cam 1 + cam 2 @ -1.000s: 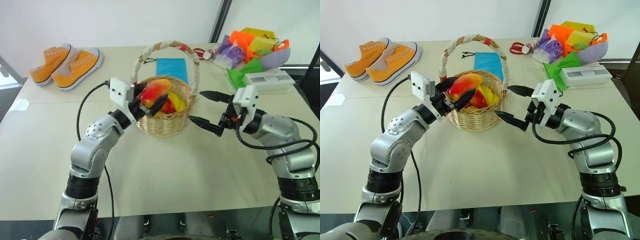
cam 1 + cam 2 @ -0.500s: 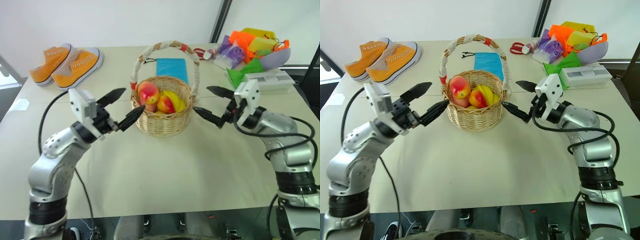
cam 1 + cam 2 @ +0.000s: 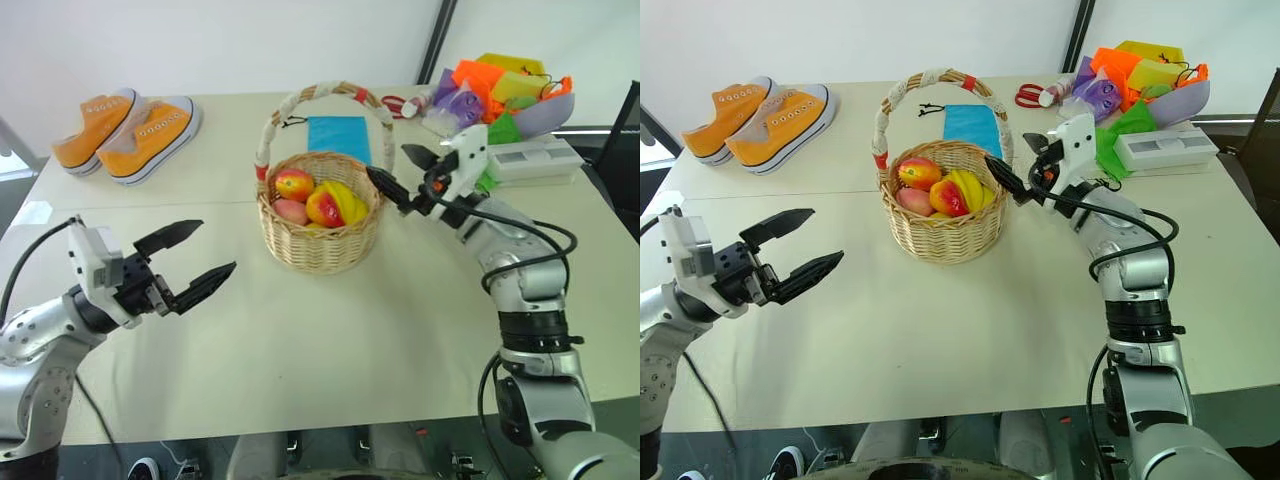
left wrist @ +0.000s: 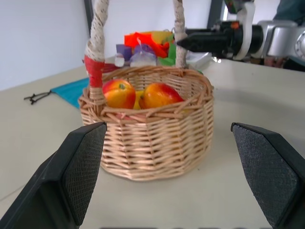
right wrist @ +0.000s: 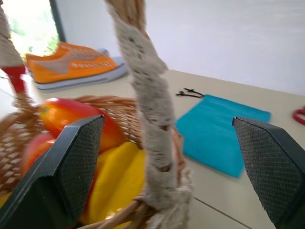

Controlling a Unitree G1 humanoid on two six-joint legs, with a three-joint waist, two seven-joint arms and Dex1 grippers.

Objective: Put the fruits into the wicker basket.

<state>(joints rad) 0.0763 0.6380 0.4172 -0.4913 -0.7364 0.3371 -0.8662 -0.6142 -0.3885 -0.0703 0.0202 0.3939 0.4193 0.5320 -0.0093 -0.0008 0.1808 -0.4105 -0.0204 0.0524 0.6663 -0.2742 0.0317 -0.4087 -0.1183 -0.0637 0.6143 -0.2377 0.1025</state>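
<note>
Nearest, at the lower left of the left eye view, the left pincer [image 3: 195,260] hovers over bare counter [image 3: 330,330], its two black tapered fingers spread wide with nothing between them; its arm is cut off by the frame's left edge. The counter is a pale, smooth, matte slab with a thin seam running across it.

In the middle of the frame sits the wicker basket [image 3: 320,235], round, tan and coarsely woven, with a tall arched handle wrapped in white cord and red bands. The fruits [image 3: 318,200] lie inside it: a red-orange rounded piece, a pinkish one, a red-yellow one and a glossy yellow ribbed shape. Their lower parts are hidden by the rim and by each other, so how many there are is hard to tell.

Just to the right of the basket, the right pincer [image 3: 398,172] has its fingers apart too, one tip close to the rim and the handle's base; contact cannot be made out. In the right wrist view the handle's wrapped stem stands between the two textured pads, blurred.

Farther back lies a flat blue cloth pouch [image 3: 343,136], partly hidden behind the handle. At upper left sit the orange canvas sneakers [image 3: 130,128] with white soles. At upper right lies a heap of bright crumpled items [image 3: 500,95].
</note>
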